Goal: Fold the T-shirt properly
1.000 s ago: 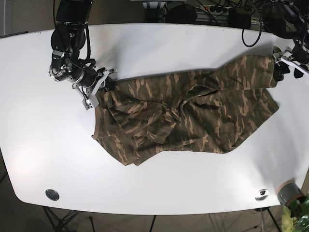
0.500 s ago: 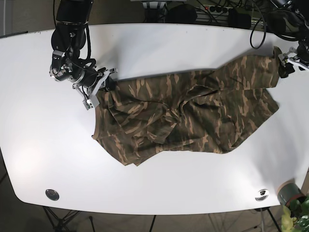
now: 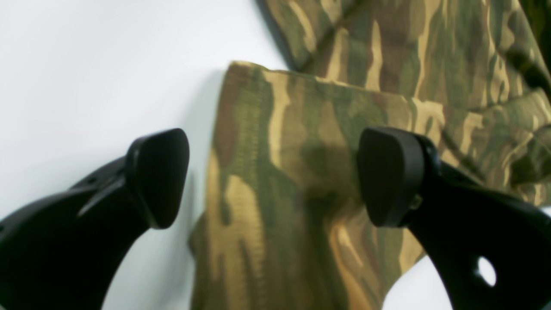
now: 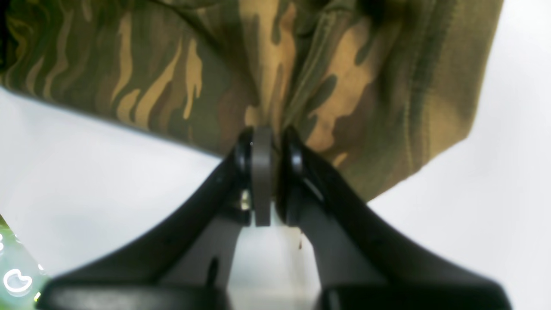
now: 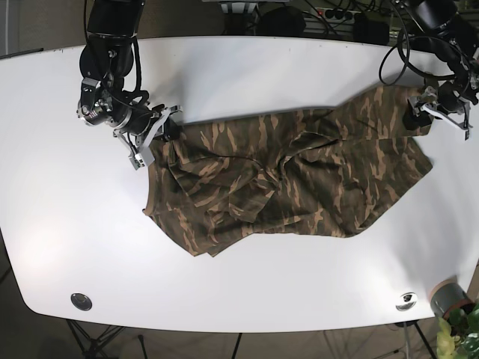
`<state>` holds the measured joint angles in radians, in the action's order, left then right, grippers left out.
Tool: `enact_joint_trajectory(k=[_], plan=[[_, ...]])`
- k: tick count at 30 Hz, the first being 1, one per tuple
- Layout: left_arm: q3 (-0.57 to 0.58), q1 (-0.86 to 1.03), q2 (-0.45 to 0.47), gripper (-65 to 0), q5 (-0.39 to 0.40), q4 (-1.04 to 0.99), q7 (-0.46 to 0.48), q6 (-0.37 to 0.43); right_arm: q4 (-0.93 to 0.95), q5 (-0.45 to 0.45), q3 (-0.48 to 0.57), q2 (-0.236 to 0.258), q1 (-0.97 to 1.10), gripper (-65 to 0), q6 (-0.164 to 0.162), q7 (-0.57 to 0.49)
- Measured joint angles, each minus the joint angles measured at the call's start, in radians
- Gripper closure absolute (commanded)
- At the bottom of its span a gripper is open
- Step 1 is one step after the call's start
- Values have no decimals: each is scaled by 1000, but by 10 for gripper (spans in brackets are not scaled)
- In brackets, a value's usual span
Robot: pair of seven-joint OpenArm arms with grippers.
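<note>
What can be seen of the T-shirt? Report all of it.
The T-shirt is a camouflage knit in green, brown and tan, lying crumpled and unfolded across the middle of the white table. The right gripper is shut on a bunched edge. The left gripper is open, its fingers straddling a sleeve.

Base view: overhead, looking straight down on whole white worktop [image 5: 239,67]; far enough to take in both arms, table edges, floor beneath. Left wrist view: mounted behind fingers [image 3: 159,176], looking along them, very close, slightly blurred; frame filled by camouflage T-shirt [image 3: 310,172] edge and white surface. Right wrist view: same mounting, equally close, aimed past pinched fingers [image 4: 258,159] at cloth. Overlap: left wrist frame matches shirt's end at base view's right edge; right wrist frame matches shirt's end at base view's left. No overlap seen between wrist views.
</note>
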<state>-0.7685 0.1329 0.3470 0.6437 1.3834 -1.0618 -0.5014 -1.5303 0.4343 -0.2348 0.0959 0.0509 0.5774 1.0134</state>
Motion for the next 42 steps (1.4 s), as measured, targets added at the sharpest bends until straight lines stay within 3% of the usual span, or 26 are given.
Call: enact_joint_trajectory(k=[5,10,12,18,21,28,42], plan=[[38,0,-1,-378,0,-4,0,0,0,0,-1,-2,0,-22,0,0],[57,1,17,-294,14,-64,23,-1,0,-1,-2,-2,1,-22,0,1],[71,-4,32,-232,18,-80,22,-5,0,0,-2,-2,1,-22,0,0],[27,1,23,-43,12,-88,2,-5,0,0,-2,-2,1,-22,0,0],[8,3,24,-14,7,-88,0,-5,0,0,-2,-2,1,-22,0,0],[-81,15,7,-13,7,55,1,-5,0,0,-2,-2,1,-22,0,0],[-79,56,-14,-17,-1,261,-12,-5,2,0,-16,-3,1,-22,0,1]])
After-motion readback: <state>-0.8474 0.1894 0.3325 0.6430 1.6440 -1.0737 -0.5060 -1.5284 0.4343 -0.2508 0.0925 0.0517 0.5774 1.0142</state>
